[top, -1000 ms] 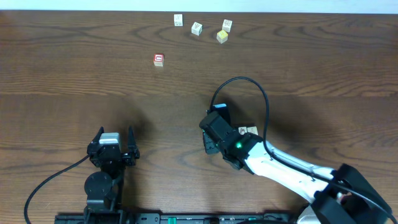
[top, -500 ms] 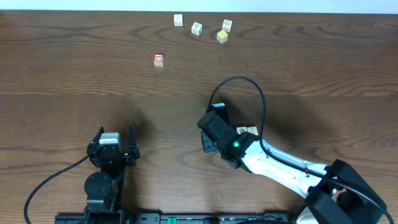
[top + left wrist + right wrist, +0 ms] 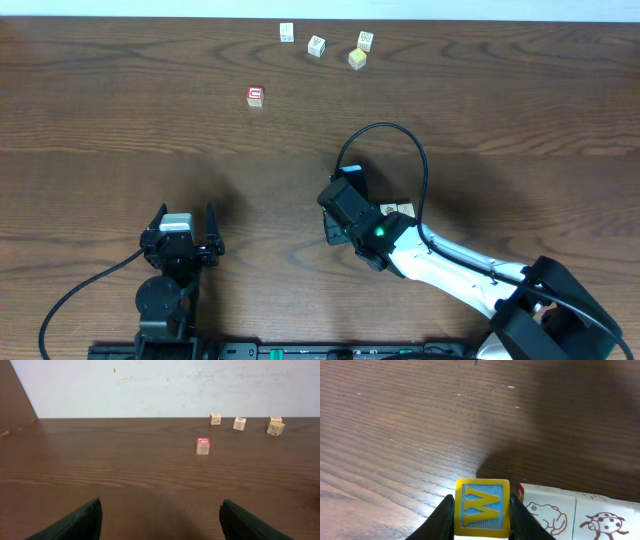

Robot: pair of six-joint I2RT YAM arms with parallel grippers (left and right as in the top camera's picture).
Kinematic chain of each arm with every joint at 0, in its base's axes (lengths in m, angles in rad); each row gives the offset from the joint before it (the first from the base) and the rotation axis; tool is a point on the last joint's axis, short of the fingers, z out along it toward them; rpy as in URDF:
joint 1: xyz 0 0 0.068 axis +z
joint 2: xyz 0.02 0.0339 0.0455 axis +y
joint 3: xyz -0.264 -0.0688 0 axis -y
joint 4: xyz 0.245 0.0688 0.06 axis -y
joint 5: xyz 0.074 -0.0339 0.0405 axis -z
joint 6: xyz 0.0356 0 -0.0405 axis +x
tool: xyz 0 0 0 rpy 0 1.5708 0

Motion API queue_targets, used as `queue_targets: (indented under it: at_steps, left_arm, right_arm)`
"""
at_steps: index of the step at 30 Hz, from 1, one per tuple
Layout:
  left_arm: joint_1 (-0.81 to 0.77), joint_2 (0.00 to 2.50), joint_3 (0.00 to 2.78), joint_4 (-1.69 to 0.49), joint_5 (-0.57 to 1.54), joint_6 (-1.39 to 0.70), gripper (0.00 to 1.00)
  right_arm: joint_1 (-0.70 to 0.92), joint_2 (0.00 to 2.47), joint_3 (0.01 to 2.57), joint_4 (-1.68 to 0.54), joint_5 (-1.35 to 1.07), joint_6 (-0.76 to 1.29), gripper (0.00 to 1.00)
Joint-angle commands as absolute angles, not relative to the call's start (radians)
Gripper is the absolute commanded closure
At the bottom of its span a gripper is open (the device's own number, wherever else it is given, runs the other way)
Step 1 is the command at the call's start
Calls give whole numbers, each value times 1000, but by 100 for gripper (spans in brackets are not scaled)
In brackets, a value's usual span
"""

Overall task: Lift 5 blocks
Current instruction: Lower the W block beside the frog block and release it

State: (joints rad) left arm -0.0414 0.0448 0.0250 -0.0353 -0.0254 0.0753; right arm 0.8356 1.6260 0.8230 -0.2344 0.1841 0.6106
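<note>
The yellow-edged block [image 3: 482, 508] is printed with a yellow W on blue; the cream block [image 3: 547, 512], seemingly with a brown frog.

Black left gripper [image 3: 185, 213]; right arm [image 3: 445, 270] white-shelled with a green light [image 3: 381, 234] and looping black cable [image 3: 382, 125].

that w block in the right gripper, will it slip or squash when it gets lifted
Probably neither. The W block looks like a rigid wooden cube, so it should not deform, and being small it is likely light. The right gripper meets two flat opposite sides, which should hold, though smooth faces might slide slightly.
</note>
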Motion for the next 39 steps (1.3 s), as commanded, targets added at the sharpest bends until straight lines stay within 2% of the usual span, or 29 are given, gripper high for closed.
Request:
queue_targets:
  at_steps: [1,9,34,39]
  left_arm:
    - [-45,43,4,-70,-36,67,25]
    - [-45,43,4,-71,-36,67,25]
    - [-45,43,4,-71,-36,67,24]
    - [-45,43,4,-70,-36,67,25]
  right_arm:
    - [839,1635,836,-229,209,624,94]
    - [839,1635,836,-228,208,624,93]
    - [840,1706,836,-190,205,658,97]
    - [840,1713,836,-171,204,658,95]
